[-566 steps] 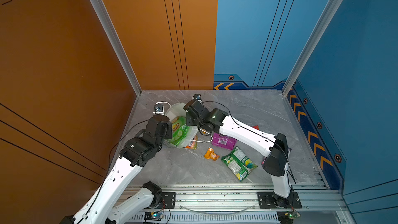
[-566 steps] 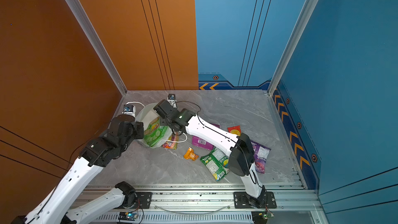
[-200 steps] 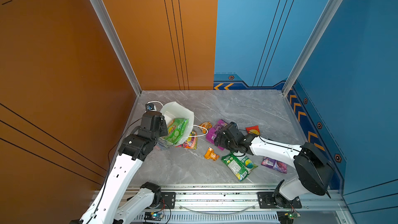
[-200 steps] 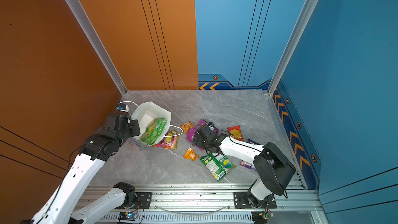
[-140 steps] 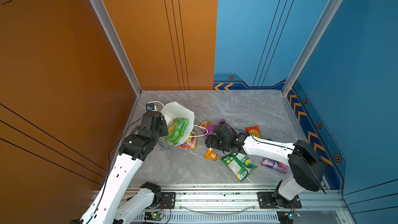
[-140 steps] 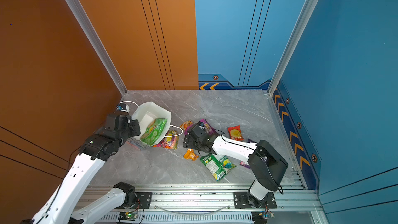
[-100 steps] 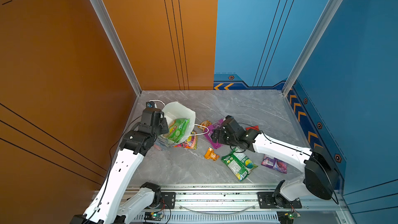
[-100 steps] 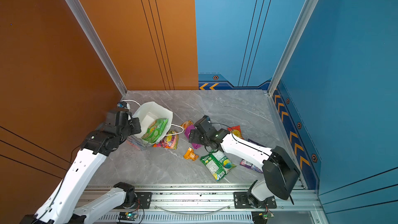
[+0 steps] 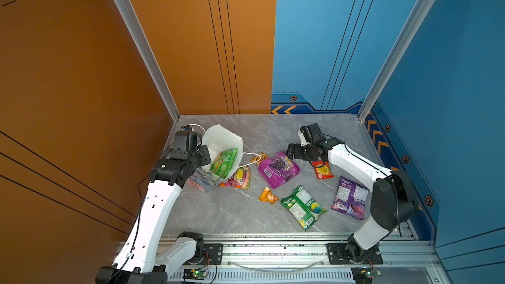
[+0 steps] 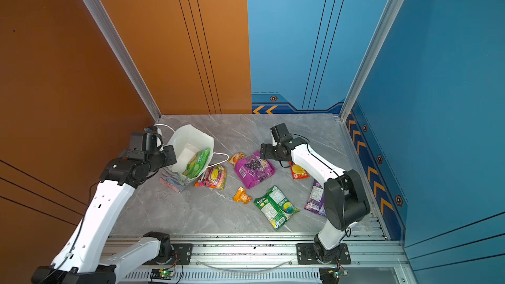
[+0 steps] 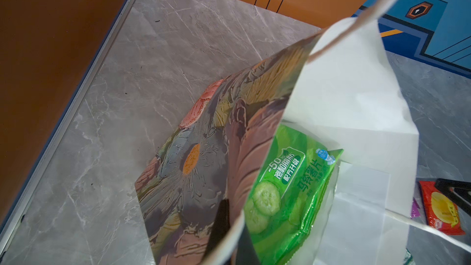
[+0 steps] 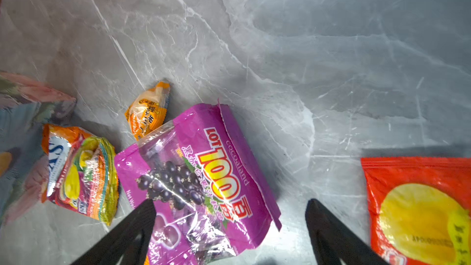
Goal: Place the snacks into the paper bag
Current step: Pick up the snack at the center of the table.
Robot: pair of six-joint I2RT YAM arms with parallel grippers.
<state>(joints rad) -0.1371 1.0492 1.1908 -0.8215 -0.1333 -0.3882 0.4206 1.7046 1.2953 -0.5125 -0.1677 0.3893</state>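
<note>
Left pincer [image 9: 205, 154] clamps the bag [image 9: 222, 139] rim; right pincer [image 12: 230, 205], spread and empty, may fumble the slippery grape pouch [image 9: 278, 169].

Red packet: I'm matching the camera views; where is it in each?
Both top views: red packet, between magenta pouch and right arm.
Left wrist: beyond the paper bag mouth.
Right wrist: beside the open right gripper, partly cropped.
Shared landmark: the paper bag.

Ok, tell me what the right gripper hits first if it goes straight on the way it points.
Most likely the magenta grape pouch: the right gripper, jaws open, points down at the pouch's edge, with one finger over it. How high above the pouch it sits is unclear.
</note>
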